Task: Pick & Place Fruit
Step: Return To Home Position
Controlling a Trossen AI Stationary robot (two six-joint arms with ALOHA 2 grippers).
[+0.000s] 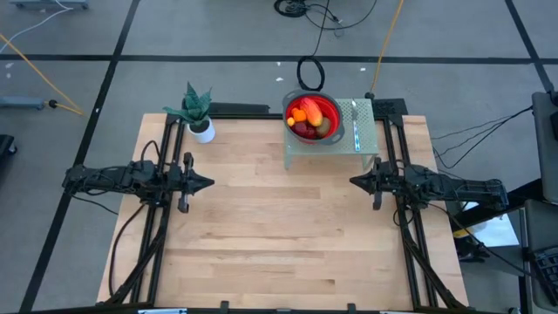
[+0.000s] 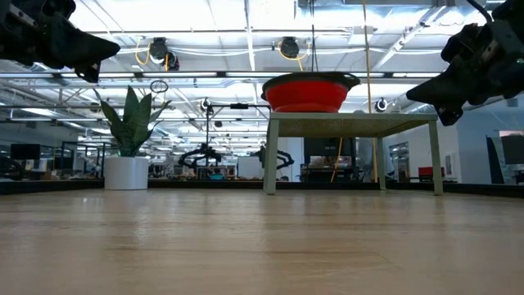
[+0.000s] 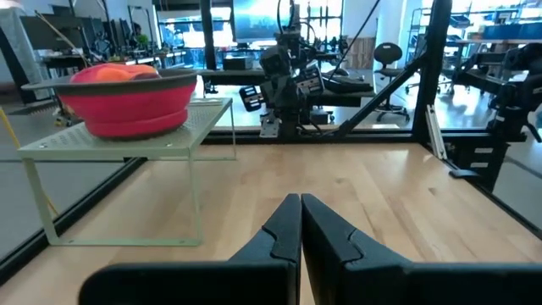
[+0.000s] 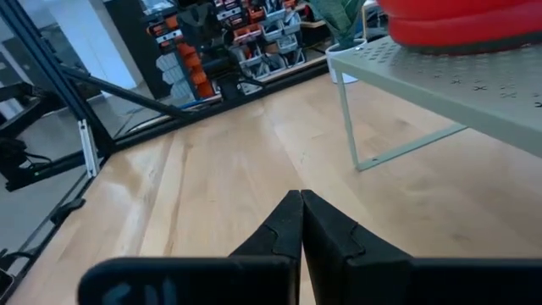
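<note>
Both arms parked at table sides; fruit sits in bowl on shelf.

L gripper (image 1: pixel 209 182) hangs above the left side of the table (image 1: pixel 279 235), clear of the wood, fingers pressed together, nothing between them. Potted plant (image 1: pixel 198 112) stands at rear left. At rear, right of centre, is a pale green perforated shelf (image 1: pixel 307 155). On it is the red bowl (image 1: pixel 337 112) w/ grey rim, and the fruit (image 1: pixel 307 119) is piled inside: orange, dark red and olive-brown pcs, count not readable. Knife (image 1: pixel 356 127) lies flat on the shelf, just beside the bowl on its right. R gripper (image 1: pixel 353 181) hangs above the table's right side, in front of the shelf, fingers pressed together, empty. The grippers face each other, well apart.
</note>
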